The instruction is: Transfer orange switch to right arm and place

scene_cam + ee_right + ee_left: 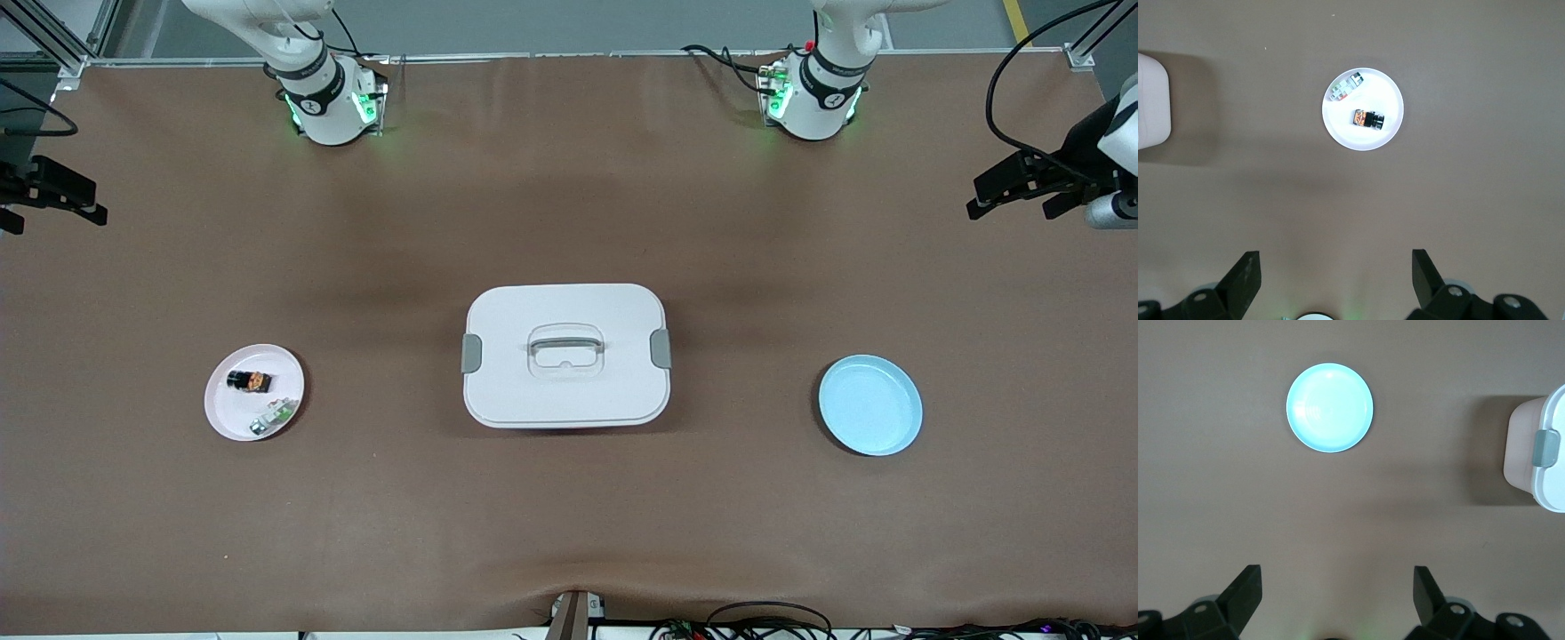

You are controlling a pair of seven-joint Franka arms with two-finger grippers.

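- Waiting at the start: neither of my arms has gone to work, and the switch (250,380) is untouched.
- My left gripper (1337,593) hangs high over the bare table at the left arm's end, jaws spread wide and empty; the blue plate (1330,408) shows below it, with nothing on it.
- My right gripper (1335,277) hangs high over the right arm's end of the table, jaws likewise spread and empty, looking down at the pink plate (1338,130).
- The switch lies on its side on the pink plate, black with orange marks. White-and-green parts (273,416) share that plate, nearer the front camera than the switch and just beside it.
- A white box (566,356) with a handled lid sits mid-table, between the two plates.
- Step in hand, as I judge it: the first reach. The switch lies at the right arm's end, so I cannot tell from here which arm should start, though the task names a hand-over to the right arm.
- The next move calls for a descent straight over the switch, jaws across its narrow body, and clear of the white-and-green parts.
- Risk: it is tiny and could skid on the plate.
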